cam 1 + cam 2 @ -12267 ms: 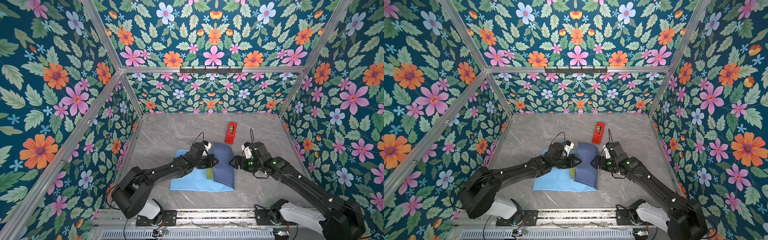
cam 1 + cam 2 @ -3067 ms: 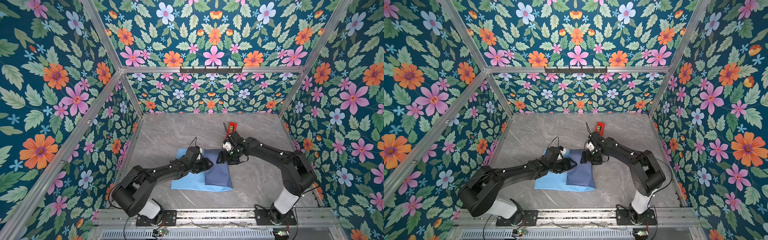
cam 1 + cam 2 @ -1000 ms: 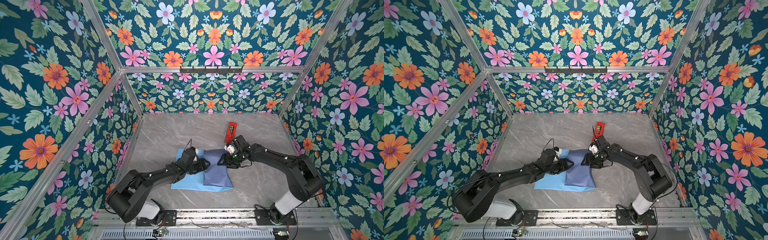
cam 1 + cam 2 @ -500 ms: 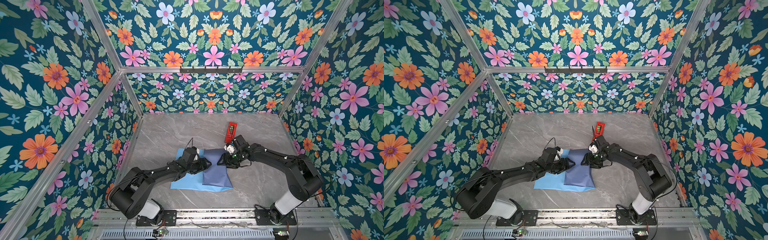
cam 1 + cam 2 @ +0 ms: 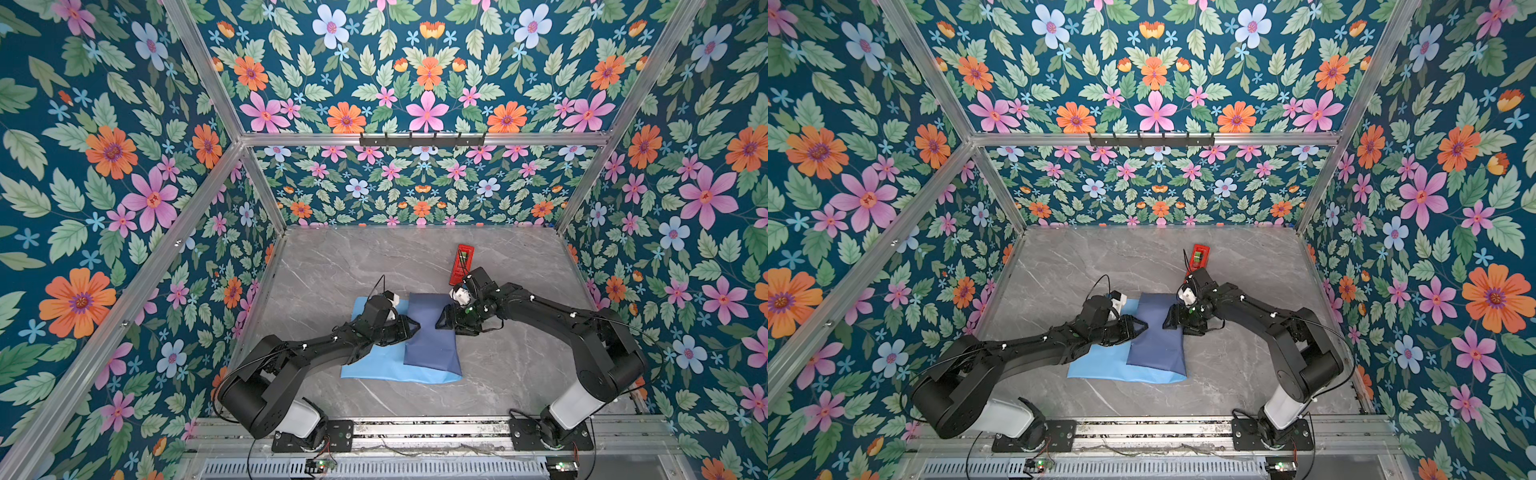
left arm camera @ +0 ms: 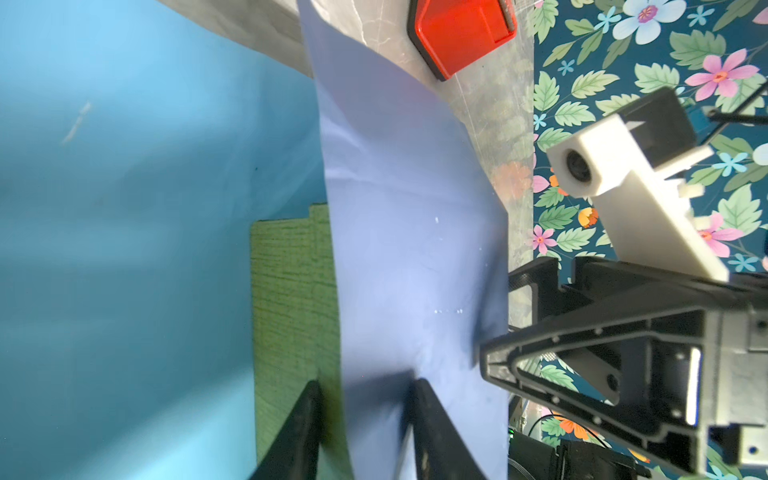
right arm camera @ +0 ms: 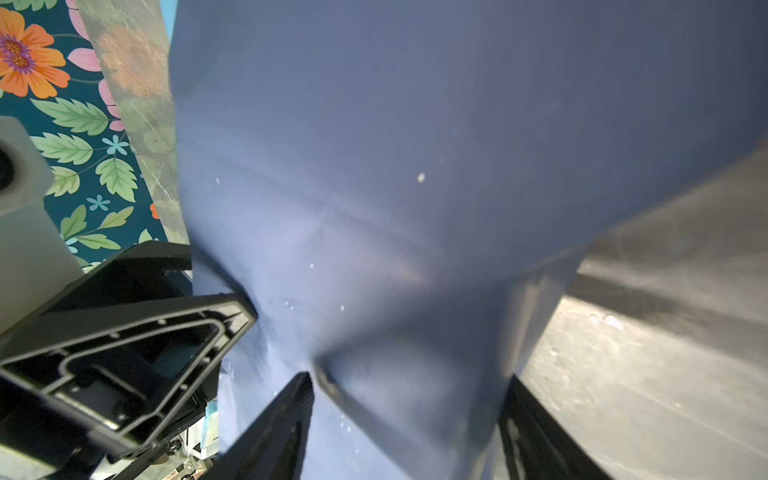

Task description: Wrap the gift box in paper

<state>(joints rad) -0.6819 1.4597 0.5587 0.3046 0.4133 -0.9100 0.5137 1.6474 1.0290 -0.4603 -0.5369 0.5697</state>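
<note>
Judged paper (image 5: 432, 332) thin and limp over the stiff box (image 6: 291, 291), best pinched at its flap edge; left fingers (image 6: 299, 432) half-closed there, grip unclear; right fingers (image 7: 282, 428) spread, released.

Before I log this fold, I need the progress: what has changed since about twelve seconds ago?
The paper flap has been drawn left across the gift box, hiding the green strip seen from above. The right gripper followed left to the flap's right edge. The left gripper moved lower; the red tape dispenser stayed roughly put.
</note>
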